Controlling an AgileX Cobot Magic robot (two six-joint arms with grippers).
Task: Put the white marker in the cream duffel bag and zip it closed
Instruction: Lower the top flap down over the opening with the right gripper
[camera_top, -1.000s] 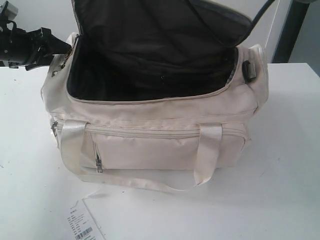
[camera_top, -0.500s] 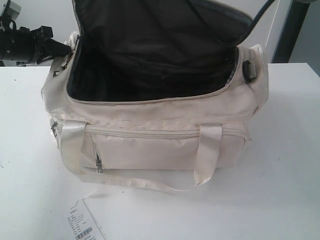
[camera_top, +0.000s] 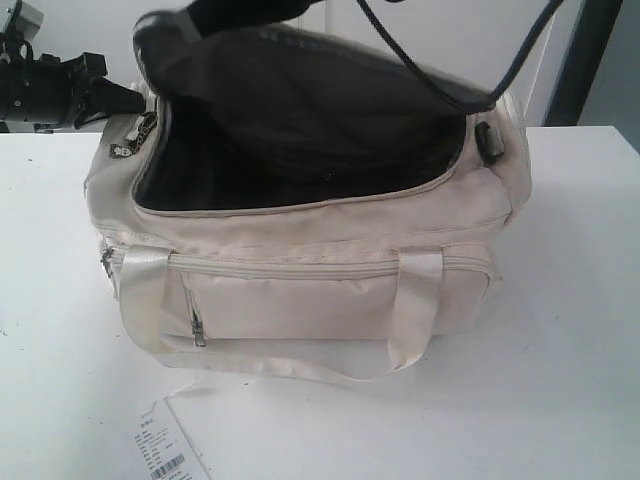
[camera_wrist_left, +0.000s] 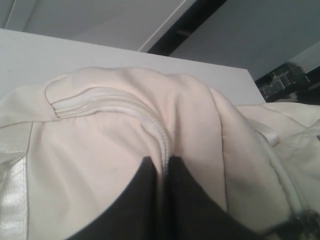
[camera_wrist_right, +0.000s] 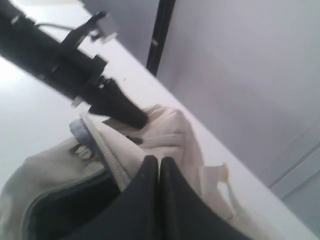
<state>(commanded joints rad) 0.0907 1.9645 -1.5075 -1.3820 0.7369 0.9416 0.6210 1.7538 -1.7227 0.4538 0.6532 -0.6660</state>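
White marker: not seen in any view; not on the visible table (camera_top: 580, 350). Bag interior is dark, so cannot confirm it is inside.
Cream duffel bag (camera_top: 320, 300): sits mid-table, long axis left-right, handles and front pockets on the near side. Mouth open.
Top flap (camera_top: 330, 70): raised over the far side, black lining showing, sagging over the opening; not yet shut.
Left gripper (camera_wrist_left: 161, 162): clenched on cream fabric at the bag's left end, with the zip seam running between its fingers. Judged to be anchoring that end.
Right gripper (camera_wrist_right: 159, 162): fingertips pressed together, no gap seen. Ext. view puts it up at the flap's far-left part; judged to be holding the flap, but the contact itself is not clear.
Gold ring charm (camera_top: 130, 138): at the bag's left end, just beside the left gripper's tips.
Zip track (camera_top: 300, 208): runs left-right along the near lip of the mouth.
Key relation: the pull lies at the left end, so closing travel would run left to right along the bag's long axis. Left arm is nearer the charm but occupied; right arm is above it, on the flap.
Risk: flap lining could bunch into the track.
Paper tag (camera_top: 160, 452): near-left on the table, apart from the bag.
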